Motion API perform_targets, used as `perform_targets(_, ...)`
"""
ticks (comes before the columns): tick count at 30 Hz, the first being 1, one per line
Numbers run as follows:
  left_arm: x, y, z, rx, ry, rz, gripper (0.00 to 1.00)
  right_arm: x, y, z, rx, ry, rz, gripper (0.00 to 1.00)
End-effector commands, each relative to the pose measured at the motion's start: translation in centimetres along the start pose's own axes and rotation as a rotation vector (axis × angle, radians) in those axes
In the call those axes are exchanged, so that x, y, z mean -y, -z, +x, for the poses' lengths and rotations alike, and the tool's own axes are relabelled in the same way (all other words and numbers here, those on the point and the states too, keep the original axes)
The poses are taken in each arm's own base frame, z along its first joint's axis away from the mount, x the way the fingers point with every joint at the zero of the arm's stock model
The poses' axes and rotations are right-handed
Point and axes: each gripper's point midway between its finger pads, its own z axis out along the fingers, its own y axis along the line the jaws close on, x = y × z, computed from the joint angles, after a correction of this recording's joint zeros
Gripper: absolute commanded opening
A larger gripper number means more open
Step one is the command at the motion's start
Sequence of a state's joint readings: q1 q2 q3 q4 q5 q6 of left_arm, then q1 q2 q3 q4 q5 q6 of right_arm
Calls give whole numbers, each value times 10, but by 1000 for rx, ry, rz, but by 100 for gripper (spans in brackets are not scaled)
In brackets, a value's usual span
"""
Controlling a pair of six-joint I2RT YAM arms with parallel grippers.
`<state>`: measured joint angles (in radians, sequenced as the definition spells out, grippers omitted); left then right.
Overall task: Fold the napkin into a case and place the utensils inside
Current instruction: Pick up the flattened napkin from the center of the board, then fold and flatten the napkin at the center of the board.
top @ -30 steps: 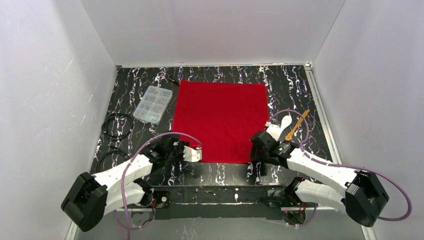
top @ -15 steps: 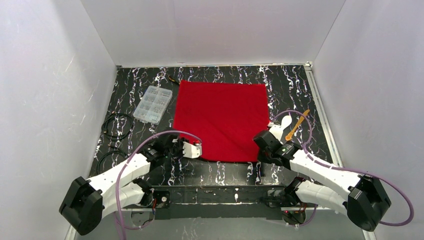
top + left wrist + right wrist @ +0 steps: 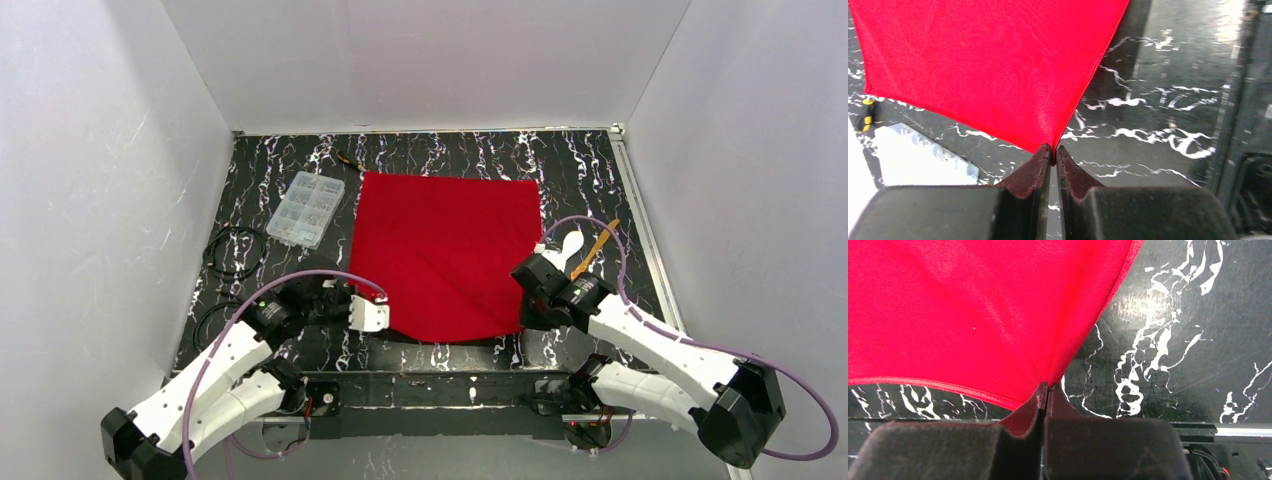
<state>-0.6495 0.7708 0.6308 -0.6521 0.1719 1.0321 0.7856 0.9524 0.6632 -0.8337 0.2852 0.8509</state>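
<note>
Left hand: closed, its two dark pads pinching the near left corner of the napkin; the cloth narrows to a point right at the tips.
Right hand: closed too, pads pressed together on the near right corner of the same cloth, with the hem running off to the left of the pinch.
Napkin: bright red, opened out as a single sheet in the middle of the bench, not folded. Wrinkles fan out from both pinched corners, the near edge bows in a curve between the two hands, and the far edge lies toward the back wall.
Utensils: the white spoon and the yellow-gold piece lie slanted on the bench just beyond the right hand, outside the cloth, with the spoon nearer its right edge.
Clear compartment box: on the bench left of the napkin, near its far left part.
Black-and-yellow tool: by the napkin's far left corner.
Cable coils: at the left side of the bench, nearer to me than the box.
</note>
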Motion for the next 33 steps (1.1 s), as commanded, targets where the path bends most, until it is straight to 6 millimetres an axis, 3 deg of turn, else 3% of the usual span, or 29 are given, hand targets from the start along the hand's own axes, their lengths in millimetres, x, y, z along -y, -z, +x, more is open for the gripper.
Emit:
perform_targets(1, 43, 25, -4, 23, 54, 175, 7, 7, 5, 18, -102, 59, 19, 1)
perform_targets(7, 61, 35, 4, 3, 62, 218, 0, 10, -7, 40, -208, 103, 24, 4)
perform_targets(13, 58, 25, 14, -20, 43, 169, 0, 1, 4, 13, -103, 92, 12, 1)
perform_targets(18, 28, 27, 9, -25, 37, 48, 0, -2, 23, -3, -61, 91, 15, 1)
perform_targets(25, -37, 25, 1, -44, 9, -179, 0, -11, 37, -43, 36, 108, 43, 1)
perform_targets(30, -76, 30, -5, -60, 69, -260, 0, -20, 40, -86, 122, 104, 52, 1)
perform_targets(33, -105, 30, 1, -95, 77, -363, 0, -17, 40, -113, 162, 80, 59, 1)
